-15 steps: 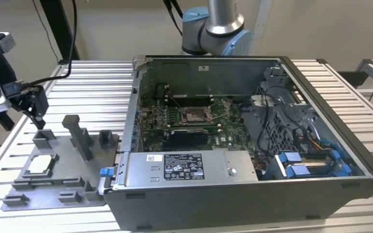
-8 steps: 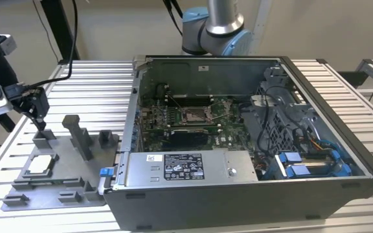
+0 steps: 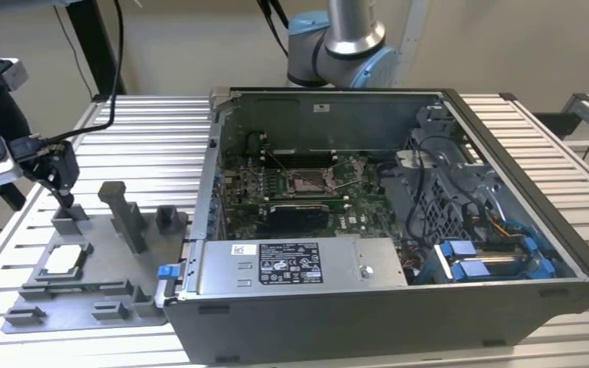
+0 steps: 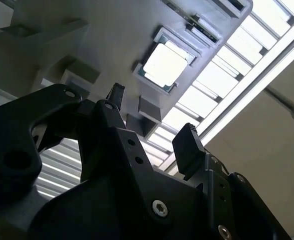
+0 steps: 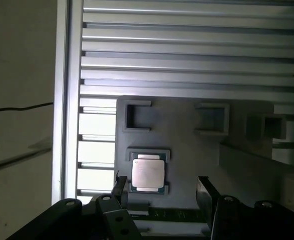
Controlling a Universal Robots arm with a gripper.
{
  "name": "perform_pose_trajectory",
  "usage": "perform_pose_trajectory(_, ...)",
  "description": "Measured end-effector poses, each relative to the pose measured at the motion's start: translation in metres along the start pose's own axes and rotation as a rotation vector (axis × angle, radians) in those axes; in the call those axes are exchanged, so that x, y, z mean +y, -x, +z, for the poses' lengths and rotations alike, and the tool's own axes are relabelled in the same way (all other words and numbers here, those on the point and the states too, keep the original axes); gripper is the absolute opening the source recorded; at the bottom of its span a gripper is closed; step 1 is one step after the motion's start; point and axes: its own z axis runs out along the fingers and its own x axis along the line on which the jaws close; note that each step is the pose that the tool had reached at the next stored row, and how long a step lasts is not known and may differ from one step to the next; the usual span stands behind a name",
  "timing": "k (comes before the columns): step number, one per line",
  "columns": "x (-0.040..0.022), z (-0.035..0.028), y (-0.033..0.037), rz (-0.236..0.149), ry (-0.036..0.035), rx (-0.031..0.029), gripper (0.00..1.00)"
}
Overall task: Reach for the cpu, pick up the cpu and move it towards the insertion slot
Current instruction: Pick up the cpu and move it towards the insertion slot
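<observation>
While hovering at the exterior view's left, over the ribbed aluminium desk (image 3: 141, 146), no grasp yet from the black two-fingered gripper (image 3: 67, 201) (image 5: 162, 184) (image 4: 152, 112): spread wide in both wrist views, pinching nothing. Hanging above the flat grey plastic fixture tray (image 3: 100, 310), near the prize but apart from it. Lying flat in a square recess of that tray, untouched: small thin silver-white square cpu (image 3: 61, 261) (image 5: 148, 172) (image 4: 168, 64), framed ahead of the spread fingertips in both wrist views. Further toward the exterior view's right, deep inside the open grey metal computer case (image 3: 540, 192), well apart from all this: square shiny-framed insertion slot (image 3: 310, 182) on the green circuit board (image 3: 366, 207). Reach partly made, then; contact, lift and carry toward the slot all not yet done.
</observation>
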Motion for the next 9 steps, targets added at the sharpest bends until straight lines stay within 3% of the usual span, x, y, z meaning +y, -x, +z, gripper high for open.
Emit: perform_pose_trajectory(9,-0.0009,0.0058,0.0,0.0,0.0,0.0001,1.0)
